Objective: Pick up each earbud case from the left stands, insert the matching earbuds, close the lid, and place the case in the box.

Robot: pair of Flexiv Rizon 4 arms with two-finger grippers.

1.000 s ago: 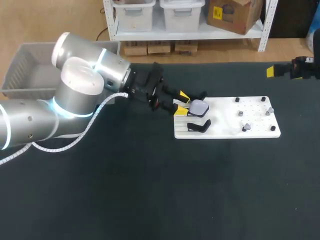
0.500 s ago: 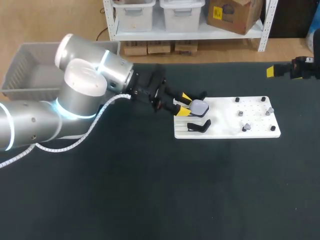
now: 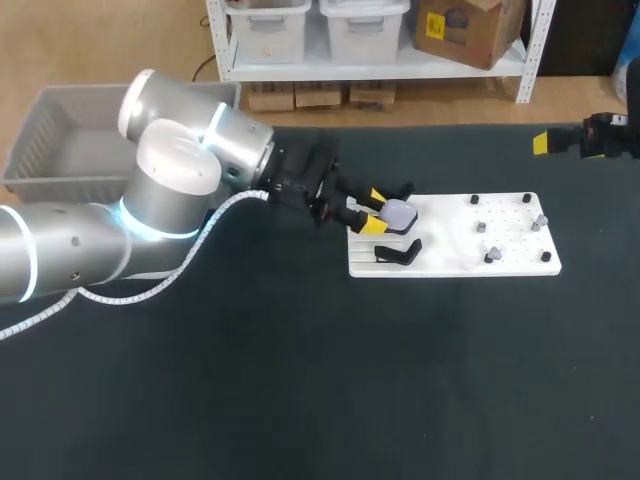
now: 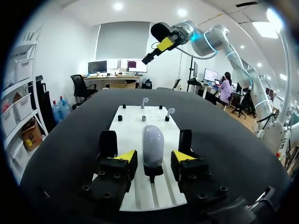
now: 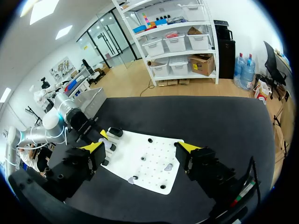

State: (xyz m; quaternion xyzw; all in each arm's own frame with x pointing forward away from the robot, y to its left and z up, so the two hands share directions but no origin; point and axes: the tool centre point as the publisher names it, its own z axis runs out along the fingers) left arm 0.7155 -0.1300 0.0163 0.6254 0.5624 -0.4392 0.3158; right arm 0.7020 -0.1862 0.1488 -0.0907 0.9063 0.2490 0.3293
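Note:
A pale lavender earbud case point(image 3: 398, 213) stands on a black stand at the left end of the white board point(image 3: 455, 262). My left gripper point(image 3: 374, 211) straddles it, one yellow tip on each side. In the left wrist view the case point(image 4: 153, 143) sits between the fingers point(image 4: 124, 156) with a narrow gap on both sides, so my left gripper point(image 4: 154, 157) is open. A second black stand point(image 3: 398, 252) beside it is bare. Small grey earbuds point(image 3: 491, 256) sit on pegs at the board's right end. My right gripper point(image 5: 140, 148) hangs open and empty, high off the table's far right.
A grey plastic box point(image 3: 60, 140) stands at the table's back left, behind my left arm. The board point(image 4: 135, 133) carries several black pegs and the earbuds point(image 4: 170, 112) ahead of the left gripper. Dark tabletop surrounds the board.
My left gripper has slid forward along the case on its stand, and its fingers have drawn closer together. The right arm has kept still.

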